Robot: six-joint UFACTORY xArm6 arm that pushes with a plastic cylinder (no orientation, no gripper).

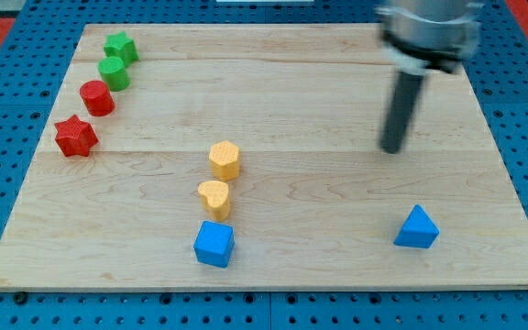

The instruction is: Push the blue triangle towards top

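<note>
On the bench (337,92), view's lower right: blue triangle (417,227), flat on the wood, near the bottom edge. Nothing touching it.

My tip (393,148) sits above it toward the view's top, slightly left, clear gap between them. Rod is blurred, body (429,32) at the view's top right. No claw on this rig, only the rod, so no claw state to tell.

Other blocks:
- blue cube (214,243) bottom centre, well left of the triangle
- yellow heart (214,198) just above the cube, near or touching, can't tell
- yellow hexagon (225,159) just above the heart
- red star (76,137), red cylinder (97,97), green cylinder (113,72), green star (120,48) in 1 diagonal row at the view's upper left, well apart from tip and triangle

Bench lies on a blue pegboard (7,147).
</note>
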